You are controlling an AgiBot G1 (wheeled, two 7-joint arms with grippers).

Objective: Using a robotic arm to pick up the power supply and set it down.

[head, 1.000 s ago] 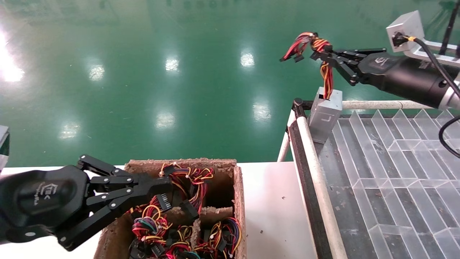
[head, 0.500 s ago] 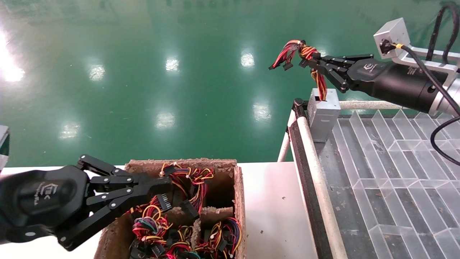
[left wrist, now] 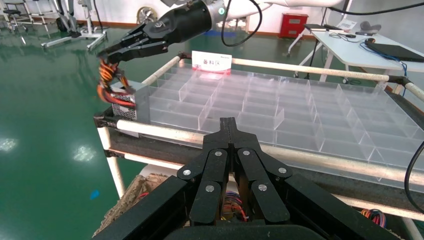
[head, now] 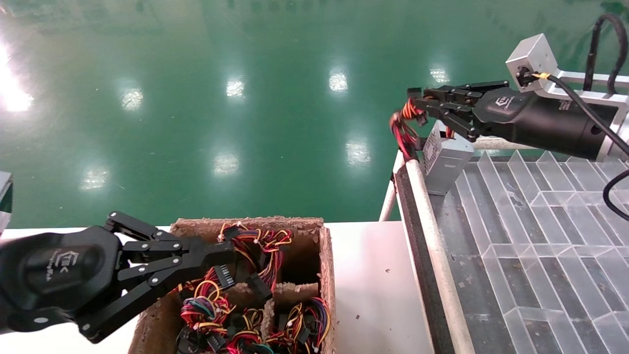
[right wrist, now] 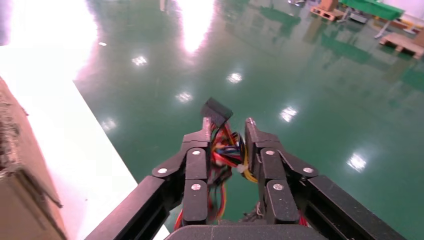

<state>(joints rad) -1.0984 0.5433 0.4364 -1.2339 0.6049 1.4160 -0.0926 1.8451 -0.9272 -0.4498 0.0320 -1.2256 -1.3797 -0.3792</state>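
The power supply (head: 442,157), a small silver-grey metal box, leans tilted in the far left corner of the clear-divider rack (head: 540,236); the left wrist view shows the power supply (left wrist: 125,102) at that corner too. Its red, yellow and orange wire bundle (head: 404,132) droops over the rack's rail. My right gripper (head: 416,98) hovers just above the box with fingers parted. In the right wrist view the wire bundle (right wrist: 225,147) hangs loose between the right gripper (right wrist: 227,125) fingers. My left gripper (head: 228,250) is parked shut over the cardboard box; the left gripper (left wrist: 228,121) holds nothing.
A cardboard box (head: 325,260) with several coloured wire bundles sits on the white table (head: 368,280) near me. The rack's white rail (head: 427,216) runs between table and dividers. A label card (left wrist: 211,61) stands at the rack's far edge. Green floor lies beyond.
My right gripper has dropped lower and its fingers have parted. The wire bundle, held high before, now sags over the rail, and the power supply has tipped to a lean.
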